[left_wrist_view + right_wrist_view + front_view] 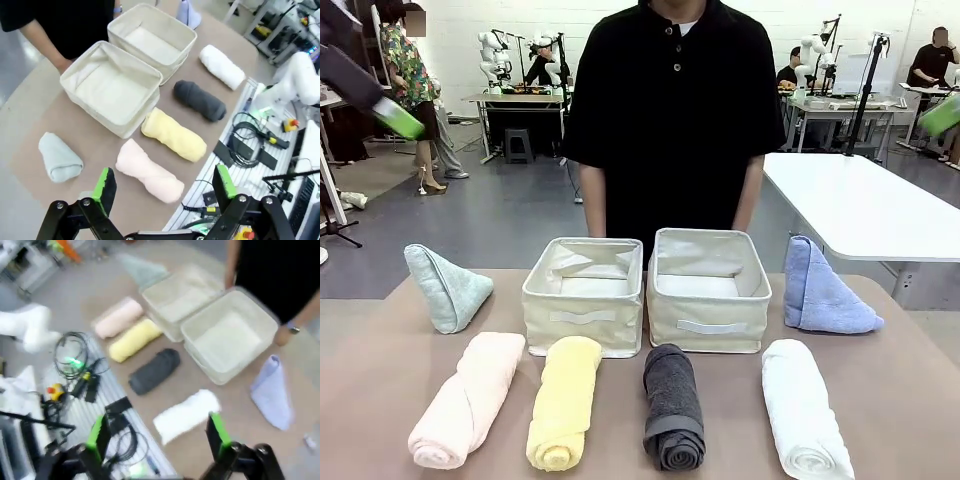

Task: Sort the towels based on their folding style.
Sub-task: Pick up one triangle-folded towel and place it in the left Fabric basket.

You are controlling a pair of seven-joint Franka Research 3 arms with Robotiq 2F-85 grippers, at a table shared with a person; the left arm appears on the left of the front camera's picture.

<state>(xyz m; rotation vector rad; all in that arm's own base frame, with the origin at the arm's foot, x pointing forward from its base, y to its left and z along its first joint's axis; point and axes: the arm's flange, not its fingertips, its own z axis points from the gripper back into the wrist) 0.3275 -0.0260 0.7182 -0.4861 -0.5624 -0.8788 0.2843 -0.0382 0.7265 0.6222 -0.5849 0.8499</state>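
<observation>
Four rolled towels lie in a row on the near side of the table point(905, 400). From left to right they are the pale pink roll point(467, 398), the yellow roll point(564, 402), the dark grey roll point(673, 405) and the white roll point(804, 408). They lie near each other but do not touch.

Two folded towels stand up like little tents farther back. The mint green triangle point(447, 287) is at the left end and the blue triangle point(820, 290) is at the right end. Between them sit the left bin point(580, 322) and the right bin point(708, 325), side by side.

A person point(670, 110) in a black shirt stands just behind the bins.

The left gripper point(165, 182) hangs high over the table with its fingers spread wide, holding nothing. The right gripper point(157, 432) is also up high, wide open, with nothing in it.
</observation>
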